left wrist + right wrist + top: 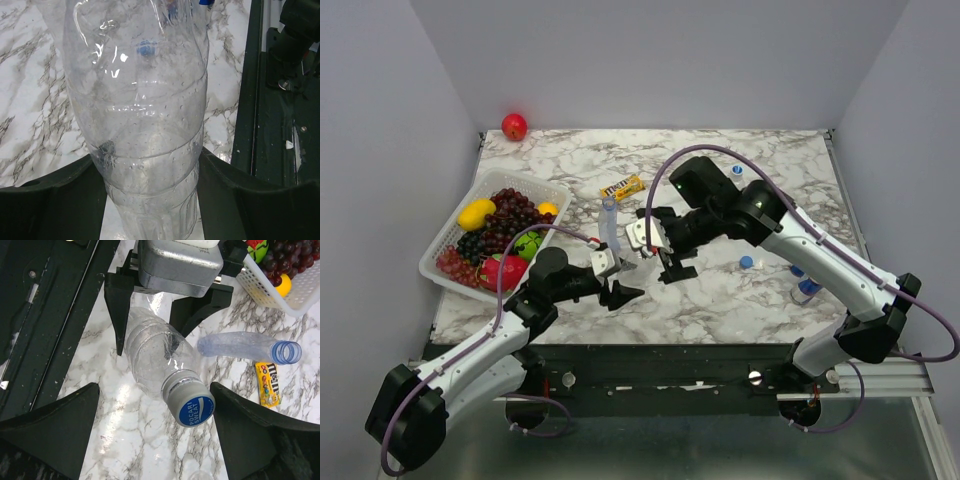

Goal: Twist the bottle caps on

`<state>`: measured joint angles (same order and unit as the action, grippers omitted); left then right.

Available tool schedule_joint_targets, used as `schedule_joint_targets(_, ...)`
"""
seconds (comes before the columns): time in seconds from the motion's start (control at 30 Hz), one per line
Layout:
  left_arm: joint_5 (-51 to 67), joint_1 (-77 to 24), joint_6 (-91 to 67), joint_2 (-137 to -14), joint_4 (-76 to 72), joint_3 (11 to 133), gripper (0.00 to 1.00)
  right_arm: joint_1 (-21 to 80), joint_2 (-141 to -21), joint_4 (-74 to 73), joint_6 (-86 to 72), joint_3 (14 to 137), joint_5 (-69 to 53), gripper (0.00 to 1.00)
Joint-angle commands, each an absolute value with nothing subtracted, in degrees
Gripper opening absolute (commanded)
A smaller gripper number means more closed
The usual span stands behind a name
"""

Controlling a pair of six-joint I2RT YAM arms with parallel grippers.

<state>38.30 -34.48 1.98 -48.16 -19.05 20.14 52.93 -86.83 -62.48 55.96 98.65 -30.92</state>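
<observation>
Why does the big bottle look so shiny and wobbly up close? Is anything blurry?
Left wrist view: the clear bottle sits very close, with white light spots on it, and the table seen through it looks smeared. Right wrist view: its blue cap is sharp, and light glares off the table. Top view: even light, soft shadows.

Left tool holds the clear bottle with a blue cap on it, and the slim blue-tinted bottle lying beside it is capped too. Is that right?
Not quite. The slim blue-tinted bottle has no cap; the right wrist view shows its open mouth facing the candy packet. The rest stands: the left tool holds the clear bottle, which has a blue cap on it.
</observation>
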Motion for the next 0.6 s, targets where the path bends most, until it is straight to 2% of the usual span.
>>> schedule_joint_targets(0.0,38.5,-33.6,0.3,-47.4,-23.9,21.4,0.0,53.3,-87.3,-65.0,51.9,97.5,-28.7,0.98)
schedule_joint_targets(0.57,38.3,-33.2,0.9,-46.3,-23.8,20.6,0.0,53.4,-87.0,-65.9,46.0,96.7,-22.9,0.98)
